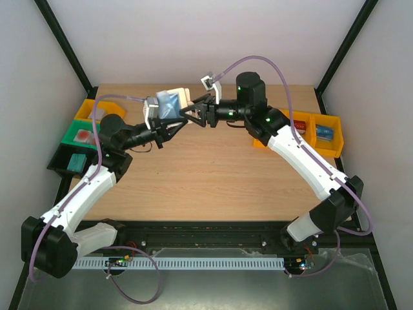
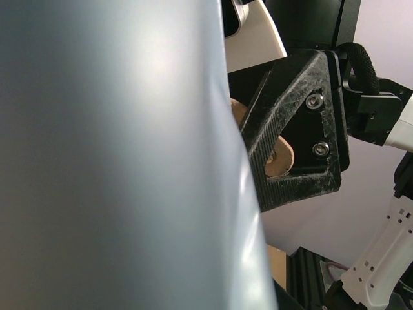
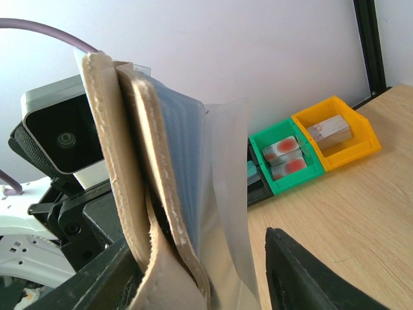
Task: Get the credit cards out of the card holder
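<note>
L tool [image 1: 166, 119] clamped on card holder [image 1: 171, 102], held over table [image 1: 213, 174] (far side); R tool [image 1: 193, 111] half-open astride its edge.

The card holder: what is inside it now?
Inside the card holder, pale blue translucent sleeves show between the beige covers. Whether any credit cards sit in them cannot be seen; the folded sleeves cover that.

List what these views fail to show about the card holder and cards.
- Any credit cards: right wrist view, the card holder's cloudy sleeves hide their contents.
- The left gripper's grip: left wrist view, a blurred grey surface fills much of the frame.
- Pocket detail: top view, the card holder is too small.
</note>
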{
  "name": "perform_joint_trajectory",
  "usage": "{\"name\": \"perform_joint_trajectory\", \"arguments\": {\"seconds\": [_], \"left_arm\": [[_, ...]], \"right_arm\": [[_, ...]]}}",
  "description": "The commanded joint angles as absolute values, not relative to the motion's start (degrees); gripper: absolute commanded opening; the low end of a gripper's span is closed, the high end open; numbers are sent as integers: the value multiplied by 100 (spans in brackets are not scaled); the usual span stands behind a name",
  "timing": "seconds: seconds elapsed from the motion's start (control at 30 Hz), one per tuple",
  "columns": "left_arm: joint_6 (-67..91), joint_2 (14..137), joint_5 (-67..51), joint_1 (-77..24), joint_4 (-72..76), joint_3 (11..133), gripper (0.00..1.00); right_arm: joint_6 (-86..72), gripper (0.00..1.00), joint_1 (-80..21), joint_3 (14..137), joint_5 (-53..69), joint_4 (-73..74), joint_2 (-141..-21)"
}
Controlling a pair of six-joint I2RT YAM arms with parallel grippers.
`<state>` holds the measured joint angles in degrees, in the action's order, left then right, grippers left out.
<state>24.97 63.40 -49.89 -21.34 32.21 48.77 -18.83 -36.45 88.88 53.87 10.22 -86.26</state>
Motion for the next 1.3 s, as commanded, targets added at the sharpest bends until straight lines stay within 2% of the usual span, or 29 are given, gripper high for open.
{"name": "perform_joint_trajectory", "arguments": {"seconds": [0.0, 0.17, 0.43, 0.5, 0.63, 0.67, 0.8, 0.83, 0.87, 0.93, 0.97, 1.0, 1.1, 1.27], "left_arm": [[2435, 6267, -5294, -2301, 3559, 4878, 2], [2426, 6267, -5350, -2329, 3578, 4862, 2], [1904, 6278, -5710, -2466, 3290, 4886, 2], [1830, 6271, -5714, -2470, 3228, 4885, 2], [1822, 6267, -5708, -2461, 3200, 4878, 2], [1842, 6267, -5699, -2461, 3199, 4879, 2], [1906, 6234, -5659, -2414, 3186, 4863, 2], [1926, 6225, -5601, -2402, 3169, 4854, 4], [1943, 6211, -5474, -2381, 3112, 4852, 17], [2032, 6156, -5155, -2260, 3000, 4852, 58], [2079, 6130, -4974, -2153, 2968, 4858, 70], [2111, 6096, -4699, -2032, 2931, 4860, 74], [2218, 6004, -4079, -1654, 2760, 4878, 75], [2466, 5899, -3897, -1068, 2816, 4843, 75]], "right_arm": [[-1885, 52, -3828, 9218, 5434, 854, -8864], [-1899, 43, -3851, 9269, 5340, 773, -8870], [-2188, 43, -3858, 9300, 5574, 359, -8938], [-2282, 34, -3858, 9290, 5738, 193, -8938], [-2343, 6, -3858, 9286, 5986, 112, -8924], [-2321, 2, -3856, 9277, 5989, 142, -8903], [-2218, 2, -3841, 9133, 5950, 139, -8716], [-2202, 2, -3830, 9117, 5919, 148, -8687], [-2196, 2, -3802, 9107, 5861, 173, -8647], [-2146, 2, -3696, 9106, 5655, 323, -8562], [-2103, 2, -3619, 9101, 5542, 440, -8504], [-2069, 2, -3528, 9090, 5493, 543, -8447], [-1907, 2, -3356, 9094, 5529, 854, -8301], [-1589, 2, -3297, 9088, 5646, 1424, -8218]]}}
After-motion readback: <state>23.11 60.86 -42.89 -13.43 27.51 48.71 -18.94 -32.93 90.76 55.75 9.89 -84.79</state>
